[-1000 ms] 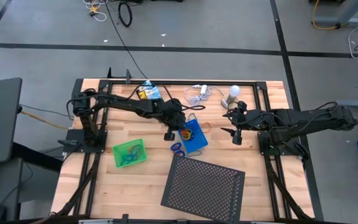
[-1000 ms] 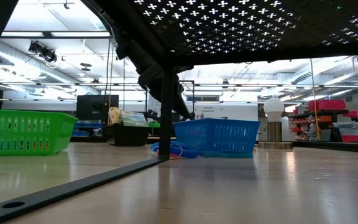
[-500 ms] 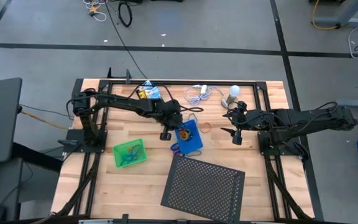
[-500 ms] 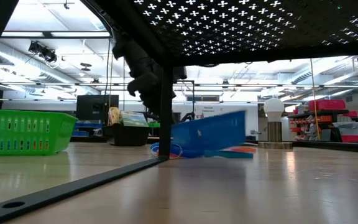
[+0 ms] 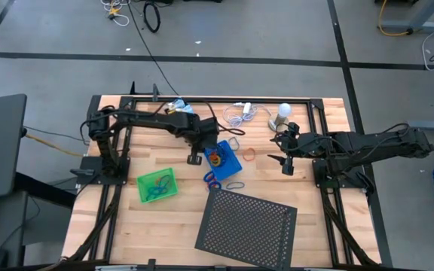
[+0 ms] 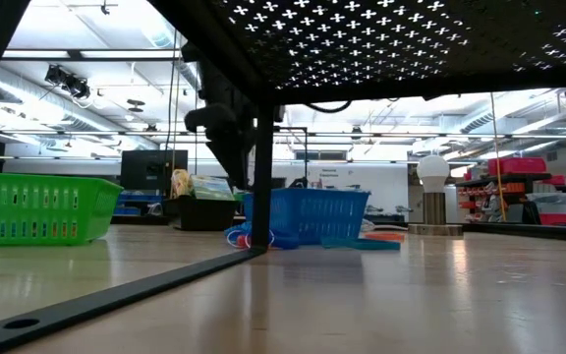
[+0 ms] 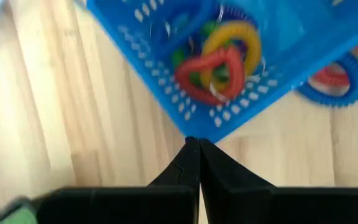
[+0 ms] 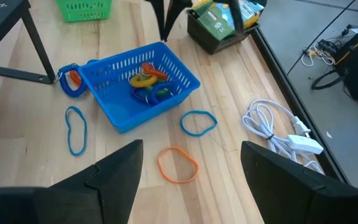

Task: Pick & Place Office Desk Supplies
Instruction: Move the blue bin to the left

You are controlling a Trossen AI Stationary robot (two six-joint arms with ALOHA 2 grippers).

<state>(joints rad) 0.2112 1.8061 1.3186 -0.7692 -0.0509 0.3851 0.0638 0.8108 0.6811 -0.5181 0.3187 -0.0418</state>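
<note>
Blue plastic, the tray (image 5: 222,156) has shifted toward nine o'clock on the worktop (image 5: 126,218) over the last second and turned; half a second ago the low view showed it tipped up on one edge, and now it sits level again. The left gripper (image 5: 195,158) has pulled back with it and now hangs just beside the tray's nine o'clock corner, its fingers (image 7: 188,168) pressed together on nothing, the tips right at that corner in the left wrist view.

Inside the tray lie coiled loops (image 7: 225,59), red and yellow among them. The shove has uncovered supplies that lay close against it: an orange loop (image 5: 250,156) at three o'clock of the tray, a thin blue loop (image 5: 233,184) toward five o'clock, and a blue coil (image 5: 212,180) touching the tray's six o'clock side. A second thin blue loop (image 8: 198,122) shows in the right wrist view.

The right gripper (image 5: 285,156) waits toward three o'clock, fingers (image 8: 114,171) wide apart and empty. The green tray (image 5: 157,185) sits at seven o'clock, the black tray (image 8: 219,25) with its boxes at eleven o'clock.

By the look of it, the tray was dragged rather than filled, so several loops remain to be collected from the wood, and the tray now stands nearer the left arm.
</note>
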